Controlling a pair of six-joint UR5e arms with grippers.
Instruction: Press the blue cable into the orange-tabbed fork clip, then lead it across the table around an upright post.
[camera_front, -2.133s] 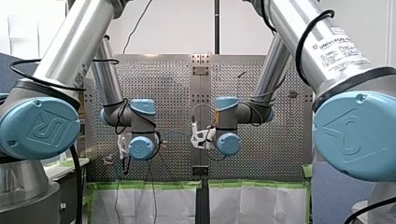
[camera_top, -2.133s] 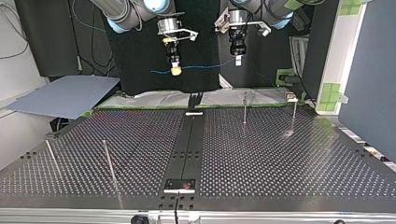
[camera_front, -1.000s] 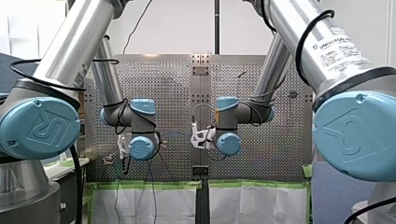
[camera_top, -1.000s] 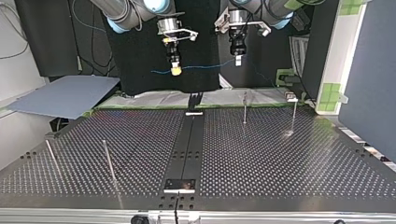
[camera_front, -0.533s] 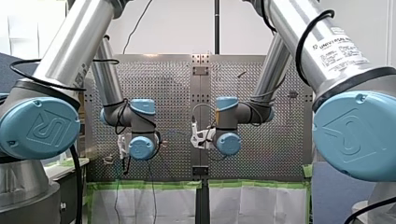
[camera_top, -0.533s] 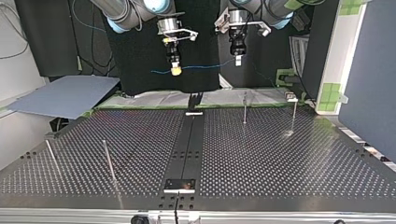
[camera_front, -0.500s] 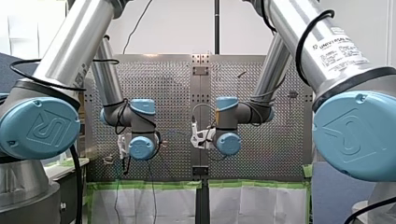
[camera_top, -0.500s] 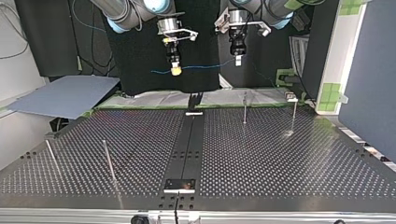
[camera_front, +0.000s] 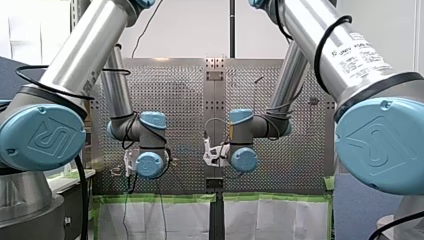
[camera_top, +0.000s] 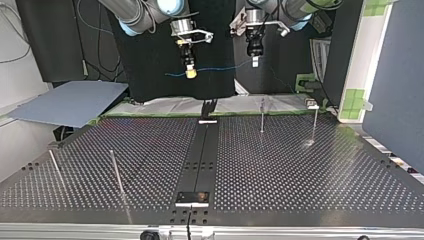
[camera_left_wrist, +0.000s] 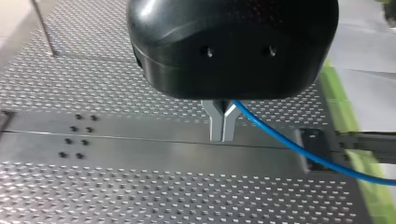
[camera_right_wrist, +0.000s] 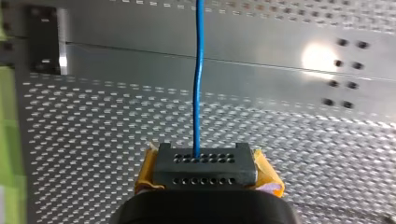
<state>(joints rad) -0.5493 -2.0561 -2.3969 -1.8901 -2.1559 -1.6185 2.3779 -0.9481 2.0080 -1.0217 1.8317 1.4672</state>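
- L claw (camera_left_wrist: 222, 135): metal fingers pinched together, with the blue cable (camera_left_wrist: 299, 154) coming out from betw. them and trailing off to one side. It hangs well above the centre strip (camera_left_wrist: 140, 144).
- R claw (camera_right_wrist: 205, 161): yellow pads closed on the same cable, which runs straight out ahead of it over the strip. This claw is also well up off the strip.
- Top view: the cable is a near-level span in mid-air betw. the two claws, above and beyond the strip's arm-side end. A short tail sticks out past R claw, on the side away from the strip.
- No part of the cable touches the table (camera_top: 300, 175), as far as the views show.
- Clip: no orange tab can be made out in any view. A small dark fitting (camera_top: 207, 106) at the strip's arm-side end may be it, but it is too small to tell. The cable passes well above it, not in it.
- Posts (camera_top: 262, 116): thin upright ones, two on each side of the strip. The pair on L claw's side is nearer the strip's arm-side end, the other pair nearer its far end. The cable is well apart from all of them.
- Done so far, by the look of it: the cable is picked up and held two-handed, w/ little sag.
- Left to do: both real steps. The cable has to come down and be pressed into the clip, then be led across and round a post. So the task is prob. at an early stage.
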